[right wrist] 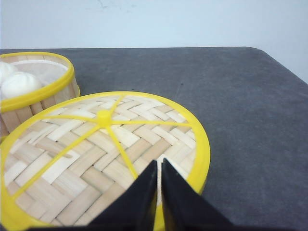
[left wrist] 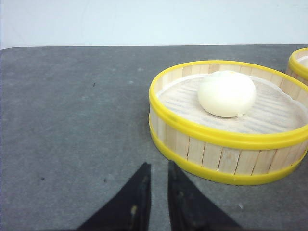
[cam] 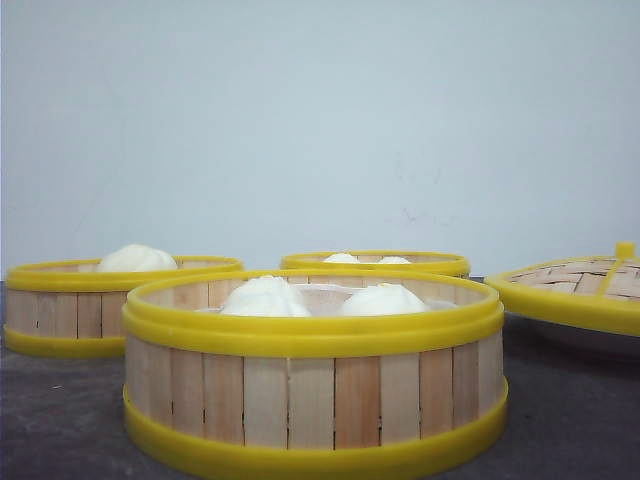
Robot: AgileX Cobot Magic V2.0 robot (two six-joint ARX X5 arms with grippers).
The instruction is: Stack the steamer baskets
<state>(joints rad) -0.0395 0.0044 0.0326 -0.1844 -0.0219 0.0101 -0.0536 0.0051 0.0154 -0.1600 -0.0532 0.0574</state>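
Three steamer baskets stand apart on the dark grey worktop (cam: 560, 420), none yet stacked: the near basket (cam: 315, 400) with two white buns (cam: 265, 297) in the middle foreground, the left basket (cam: 70, 305) with one bun behind it to the left, and the far basket (cam: 375, 262) behind it toward the right. The woven lid (right wrist: 103, 154) lies at the right. The left pincer (left wrist: 156, 192) hangs low over bare worktop, its black fingers nearly together and holding nothing; the left basket sits just ahead of it and off to one side, so the left arm looks the nearer one for a first lift. The right pincer (right wrist: 159, 192), likewise almost closed and empty, hovers over the lid's near edge. The baskets are round, so no long axis governs the approach. A plain pale wall backs the worktop, with open room on the surface around the baskets.
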